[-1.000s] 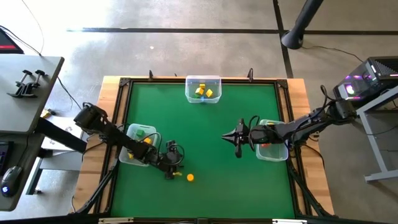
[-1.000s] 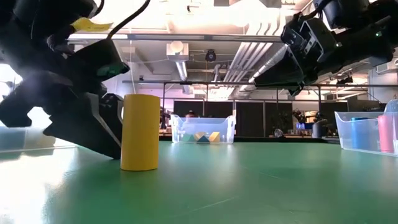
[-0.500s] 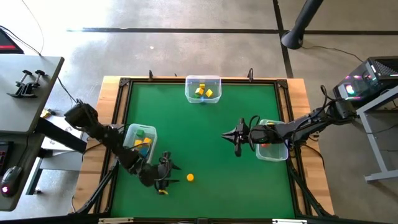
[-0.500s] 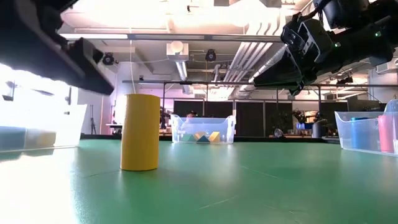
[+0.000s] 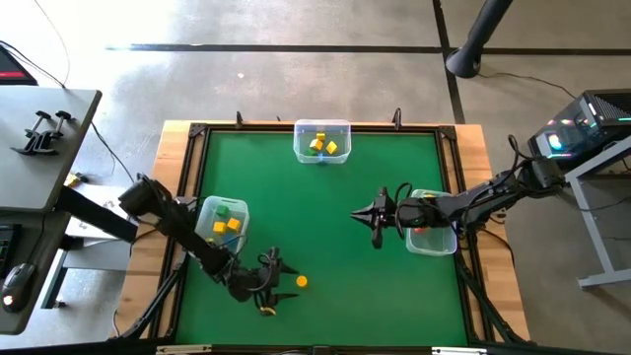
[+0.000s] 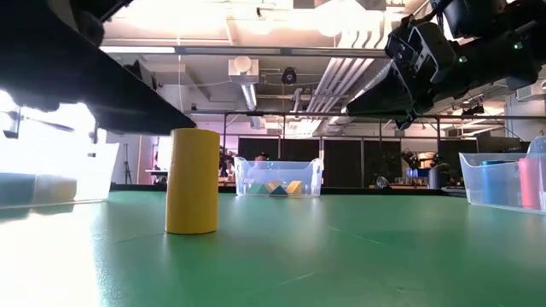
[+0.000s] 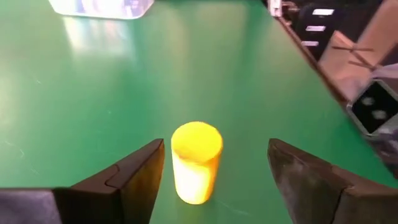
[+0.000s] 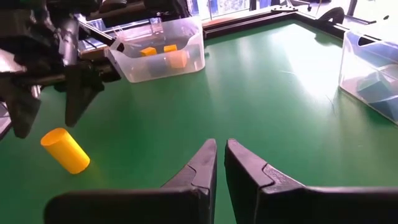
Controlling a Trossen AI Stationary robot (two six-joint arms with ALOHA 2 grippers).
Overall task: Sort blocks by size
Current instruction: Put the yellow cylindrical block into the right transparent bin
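Note:
A yellow cylinder block stands upright on its end on the green mat, also seen in the low view and the left wrist view. My left gripper is open and points at it from the table's left. In the left wrist view its fingers stand apart on either side of the block without touching it. My right gripper hangs shut above the mat right of centre, next to the right bin; the right wrist view shows nothing between its fingers.
Three clear bins stand on the mat. The far bin holds yellow, green and blue blocks, the left bin green and yellow ones, the right bin red and blue ones. Bare green mat lies between them.
My left gripper has moved from beside the left bin toward the table's near edge, risen a little, and swung round to face the yellow block. The block has stayed where it was.

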